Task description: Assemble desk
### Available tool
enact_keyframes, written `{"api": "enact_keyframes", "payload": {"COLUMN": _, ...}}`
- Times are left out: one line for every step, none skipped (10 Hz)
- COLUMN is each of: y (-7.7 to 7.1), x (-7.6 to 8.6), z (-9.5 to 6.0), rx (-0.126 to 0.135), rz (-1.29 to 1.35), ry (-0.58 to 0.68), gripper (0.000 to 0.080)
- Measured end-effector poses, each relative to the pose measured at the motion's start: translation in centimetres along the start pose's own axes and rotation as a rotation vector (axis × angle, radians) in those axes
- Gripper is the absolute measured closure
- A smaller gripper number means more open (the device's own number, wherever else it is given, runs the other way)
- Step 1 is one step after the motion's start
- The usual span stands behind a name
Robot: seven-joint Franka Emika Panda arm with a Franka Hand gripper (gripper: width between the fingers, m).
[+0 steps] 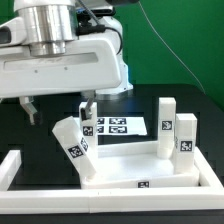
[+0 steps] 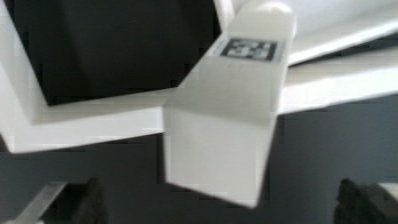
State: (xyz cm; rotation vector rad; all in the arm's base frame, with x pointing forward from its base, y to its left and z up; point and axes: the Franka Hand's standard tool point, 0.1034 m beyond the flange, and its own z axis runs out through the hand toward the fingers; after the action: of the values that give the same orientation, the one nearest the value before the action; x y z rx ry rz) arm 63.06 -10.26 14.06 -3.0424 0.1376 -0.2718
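Observation:
The white desk top (image 1: 130, 168) lies on the black table with its sockets facing up. Two short square legs (image 1: 165, 115) (image 1: 185, 135) stand upright at its corners on the exterior view's right. A third leg (image 1: 72, 140) leans tilted at the corner on the exterior view's left. My gripper (image 1: 58, 110) hangs open just above that leg. In the wrist view the leg (image 2: 228, 110), with its tag near the far end, lies ahead of and between the dark fingertips (image 2: 71, 200) without touching them. My gripper (image 2: 217, 208) holds nothing. The desk top's rim (image 2: 107, 112) shows behind the leg.
The marker board (image 1: 112, 127) lies flat behind the desk top. Long white border bars run along the front (image 1: 110, 208) and the exterior view's left (image 1: 10, 170). A green wall stands behind the table.

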Motion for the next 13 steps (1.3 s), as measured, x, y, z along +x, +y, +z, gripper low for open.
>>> {"api": "enact_keyframes", "payload": {"y": 0.4, "x": -0.1, "z": 0.1, "rx": -0.009, "rz": -0.041, "ry": -0.005, "gripper": 0.015}}
{"api": "enact_keyframes", "payload": {"y": 0.5, "x": -0.1, "z": 0.2, "rx": -0.009, "rz": -0.021, "ry": -0.006, "gripper": 0.015}}
{"api": "enact_keyframes", "payload": {"y": 0.5, "x": -0.1, "z": 0.2, "rx": -0.01, "rz": -0.021, "ry": -0.006, "gripper": 0.015}}
{"api": "enact_keyframes", "payload": {"y": 0.4, "x": -0.2, "z": 0.2, "rx": -0.007, "rz": -0.019, "ry": -0.01, "gripper": 0.015}}
{"api": "enact_keyframes", "payload": {"y": -0.6, "x": -0.9, "z": 0.2, "rx": 0.028, "rz": 0.016, "ry": -0.075, "gripper": 0.015}}
{"api": "enact_keyframes", "payload": {"y": -1.4, "x": -1.2, "z": 0.5, "rx": 0.046, "rz": 0.031, "ry": -0.109, "gripper": 0.015}}
{"api": "enact_keyframes", "payload": {"y": -1.7, "x": -1.7, "z": 1.3, "rx": 0.045, "rz": 0.026, "ry": -0.123, "gripper": 0.015}}
{"api": "enact_keyframes", "payload": {"y": -2.0, "x": -1.8, "z": 1.8, "rx": 0.034, "rz": 0.017, "ry": -0.143, "gripper": 0.015}}
{"api": "enact_keyframes", "payload": {"y": -2.5, "x": -1.6, "z": 2.3, "rx": 0.004, "rz": -0.008, "ry": -0.139, "gripper": 0.015}}
{"api": "enact_keyframes", "payload": {"y": -2.5, "x": -1.6, "z": 2.2, "rx": 0.004, "rz": -0.008, "ry": -0.138, "gripper": 0.015}}
{"api": "enact_keyframes", "payload": {"y": -2.2, "x": -1.6, "z": 2.2, "rx": 0.003, "rz": -0.004, "ry": -0.138, "gripper": 0.015}}
{"api": "enact_keyframes", "payload": {"y": -2.2, "x": -1.6, "z": 2.3, "rx": 0.002, "rz": -0.004, "ry": -0.138, "gripper": 0.015}}
{"api": "enact_keyframes", "payload": {"y": -2.2, "x": -1.6, "z": 2.3, "rx": 0.002, "rz": -0.003, "ry": -0.138, "gripper": 0.015}}
